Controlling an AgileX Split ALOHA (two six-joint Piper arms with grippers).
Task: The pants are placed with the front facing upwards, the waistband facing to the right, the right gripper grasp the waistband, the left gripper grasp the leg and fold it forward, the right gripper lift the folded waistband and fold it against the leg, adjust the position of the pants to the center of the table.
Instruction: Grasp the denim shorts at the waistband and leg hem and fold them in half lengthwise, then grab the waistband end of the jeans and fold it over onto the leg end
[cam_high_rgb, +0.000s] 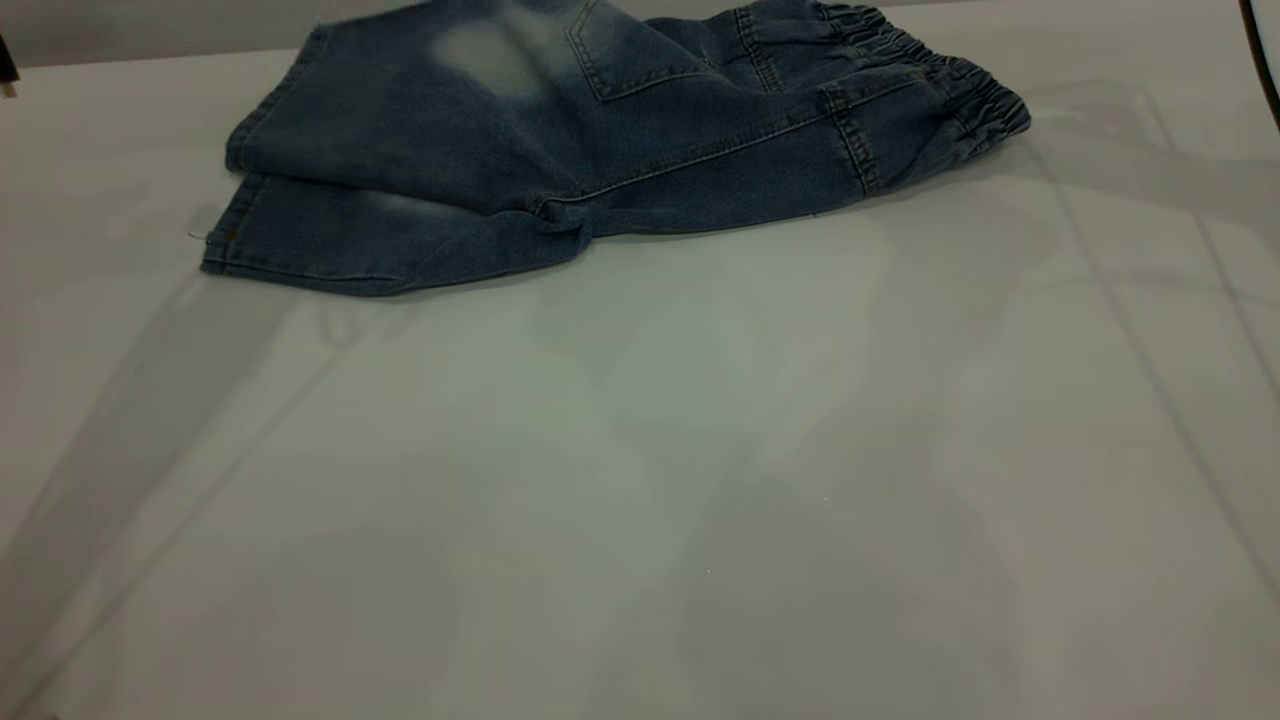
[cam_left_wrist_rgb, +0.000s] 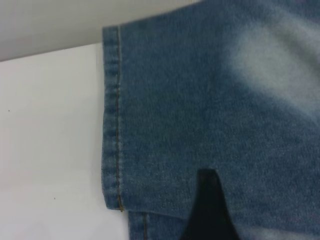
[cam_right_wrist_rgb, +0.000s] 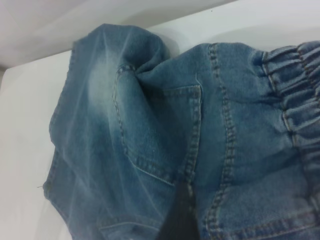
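The blue denim pants (cam_high_rgb: 600, 150) lie at the far side of the table (cam_high_rgb: 640, 450), folded lengthwise with one leg on top of the other and a back pocket (cam_high_rgb: 625, 55) facing up. The ruched waistband (cam_high_rgb: 930, 75) points right and the leg hems (cam_high_rgb: 230, 210) point left. Only the tip of my left gripper shows in the exterior view. In the left wrist view a dark part of my left gripper (cam_left_wrist_rgb: 207, 212) is over the upper leg, close to its stitched hem (cam_left_wrist_rgb: 112, 125). My right gripper (cam_right_wrist_rgb: 175, 220) shows as a dark tip over the pocket (cam_right_wrist_rgb: 160, 130), beside the waistband (cam_right_wrist_rgb: 300, 90).
The wide pale table stretches from the pants toward the near edge. A thin black cable (cam_high_rgb: 1262, 60) curves in at the far right edge of the exterior view, and the dark tip of my left gripper shows at the far left edge.
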